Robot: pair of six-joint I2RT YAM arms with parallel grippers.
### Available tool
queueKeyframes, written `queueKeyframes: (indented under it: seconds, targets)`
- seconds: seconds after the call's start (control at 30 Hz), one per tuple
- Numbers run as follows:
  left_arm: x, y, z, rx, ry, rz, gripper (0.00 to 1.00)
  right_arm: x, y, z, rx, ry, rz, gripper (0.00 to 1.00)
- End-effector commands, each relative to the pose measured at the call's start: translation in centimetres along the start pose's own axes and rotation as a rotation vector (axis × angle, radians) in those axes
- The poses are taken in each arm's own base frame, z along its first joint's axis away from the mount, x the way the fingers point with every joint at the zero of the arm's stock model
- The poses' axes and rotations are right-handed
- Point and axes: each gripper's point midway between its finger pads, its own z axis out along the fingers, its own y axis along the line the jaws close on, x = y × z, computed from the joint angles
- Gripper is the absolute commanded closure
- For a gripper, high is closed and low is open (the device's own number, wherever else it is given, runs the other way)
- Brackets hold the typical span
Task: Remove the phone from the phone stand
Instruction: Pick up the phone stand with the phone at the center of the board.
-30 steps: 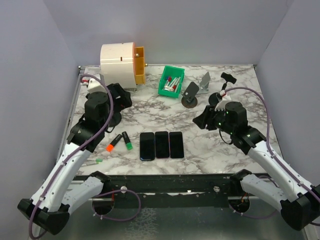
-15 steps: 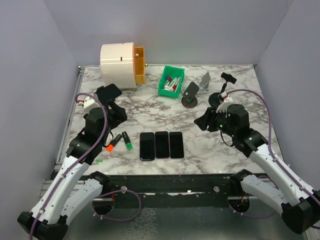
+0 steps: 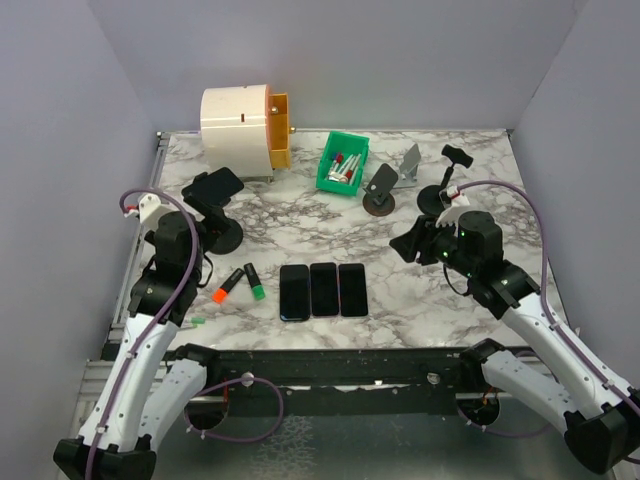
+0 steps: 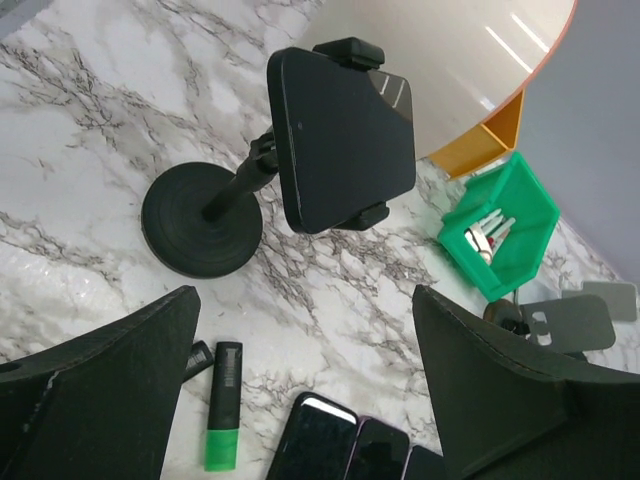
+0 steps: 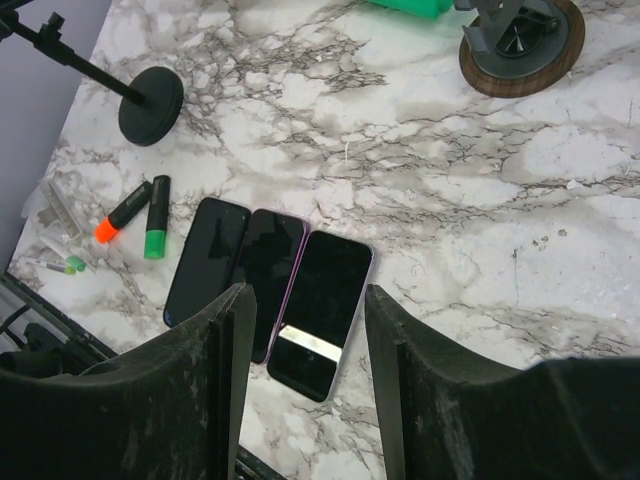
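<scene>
From above, the black slab phone (image 3: pixel 215 184) sits clamped in the black round-based phone stand (image 3: pixel 222 238) on the left of the white marbled surface (image 3: pixel 400 290). Through the left wrist camera, my left tool (image 4: pixel 305 300) is spread wide and holds nothing, with the phone tilted on its stand ahead of it. Through the right wrist camera, my right tool (image 5: pixel 305 295) is likewise parted and empty above three dark phones (image 5: pixel 265 280) lying flat side by side.
</scene>
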Motion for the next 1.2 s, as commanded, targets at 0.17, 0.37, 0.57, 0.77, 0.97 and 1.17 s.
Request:
queueKeyframes:
  seconds: [0.17, 0.37, 0.57, 0.77, 0.97, 1.17]
  targets:
    - [-2.7, -1.2, 2.1, 0.028, -0.066, -0.123, 0.18, 0.7, 0.3, 0.1, -0.026, 0.024, -0.008, 0.48]
    - [-3.7, -2.0, 2.7, 0.085, -0.098, -0.207, 0.25, 0.5, 0.7, 0.3, -0.040, 0.039, -0.007, 0.48]
    - [-3.6, -1.8, 3.2, 0.097, -0.107, -0.259, 0.33, 0.8, 0.8, 0.4, -0.044, 0.048, -0.004, 0.48]
    - [-3.0, -1.2, 4.1, 0.096, -0.104, -0.291, 0.38, 1.0, 0.7, 0.5, -0.046, 0.051, -0.004, 0.48]
    - [-2.3, -1.2, 4.8, 0.121, -0.093, -0.331, 0.48, 1.2, 0.8, 0.5, -0.058, 0.058, -0.004, 0.48]
    - [-2.1, -1.2, 5.1, 0.140, -0.100, -0.358, 0.60, 1.3, 1.0, 0.6, -0.065, 0.062, -0.005, 0.48]
